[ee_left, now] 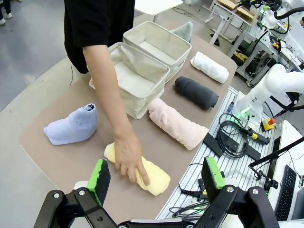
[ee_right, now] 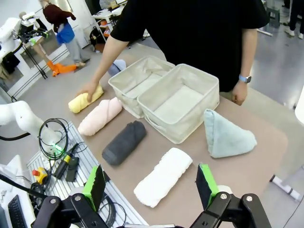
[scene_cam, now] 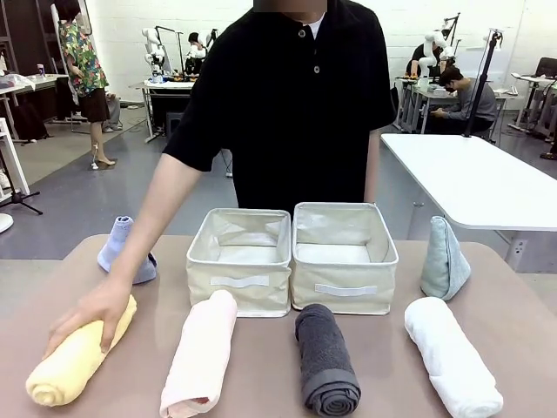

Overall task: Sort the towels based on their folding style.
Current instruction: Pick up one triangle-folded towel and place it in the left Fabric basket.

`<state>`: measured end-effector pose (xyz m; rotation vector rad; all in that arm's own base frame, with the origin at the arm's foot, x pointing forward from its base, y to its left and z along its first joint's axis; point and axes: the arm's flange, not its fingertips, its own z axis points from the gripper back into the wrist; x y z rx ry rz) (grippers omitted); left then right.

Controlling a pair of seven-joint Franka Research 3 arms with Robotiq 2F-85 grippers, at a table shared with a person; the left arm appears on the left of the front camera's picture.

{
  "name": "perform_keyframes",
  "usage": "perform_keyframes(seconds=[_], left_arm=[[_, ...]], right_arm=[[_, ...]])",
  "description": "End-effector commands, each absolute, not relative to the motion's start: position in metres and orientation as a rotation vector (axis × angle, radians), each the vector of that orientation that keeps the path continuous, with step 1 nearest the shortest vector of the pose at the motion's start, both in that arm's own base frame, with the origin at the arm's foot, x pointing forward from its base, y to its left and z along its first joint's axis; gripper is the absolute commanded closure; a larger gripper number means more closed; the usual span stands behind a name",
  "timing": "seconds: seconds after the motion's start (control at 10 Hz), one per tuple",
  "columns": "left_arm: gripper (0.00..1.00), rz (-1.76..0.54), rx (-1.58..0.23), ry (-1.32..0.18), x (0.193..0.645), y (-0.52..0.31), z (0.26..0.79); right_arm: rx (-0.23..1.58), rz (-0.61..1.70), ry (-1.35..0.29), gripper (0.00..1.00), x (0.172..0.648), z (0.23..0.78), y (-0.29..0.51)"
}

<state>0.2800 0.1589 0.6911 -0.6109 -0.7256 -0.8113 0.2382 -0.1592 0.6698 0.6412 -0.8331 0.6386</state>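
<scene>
The left gripper [ee_left: 155, 167] hangs above the near edge of the table [scene_cam: 261, 374], its green-padded fingers spread wide with nothing between them. At the table's left the yellow towel [scene_cam: 80, 355] lies as a roll, its long axis slanting from near-left to far-right, and the person's hand [scene_cam: 91, 315] is curled over its middle. Behind it is the lavender-blue towel [scene_cam: 122, 251], a cone with its narrow end uppermost in the front view; whether it stands or lies I cannot tell. The pink towel [scene_cam: 202, 353] lies rolled, long axis running near to far, its far end touching the left bin [scene_cam: 239, 261]. The dark grey towel [scene_cam: 325, 359] lies parallel to it, just in front of the right bin [scene_cam: 344, 257], rolled end facing the robot. The pale teal towel [scene_cam: 444, 259] stands upright beside that bin, tip up. The white towel [scene_cam: 451, 355] lies in front of it, slanting toward near-right. The right gripper [ee_right: 150, 176] hovers open and empty.
</scene>
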Motion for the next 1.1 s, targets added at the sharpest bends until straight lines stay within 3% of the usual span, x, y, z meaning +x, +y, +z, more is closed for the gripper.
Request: perform_keyframes(seconds=[0.0, 0.7, 1.0], left_arm=[[0.0, -0.82, -0.624, -0.733, 0.281, 0.161, 0.694], [0.0, -0.811, -0.611, -0.726, 0.28, 0.159, 0.691], [0.0, -0.643, -0.436, -0.435, 0.358, 0.102, 0.692]], right_arm=[[0.646, 0.64, -0.826, 0.0, 0.241, 0.671, -0.159], [0.646, 0.64, -0.826, 0.0, 0.241, 0.671, -0.159], [0.646, 0.64, -0.826, 0.0, 0.241, 0.671, -0.159]])
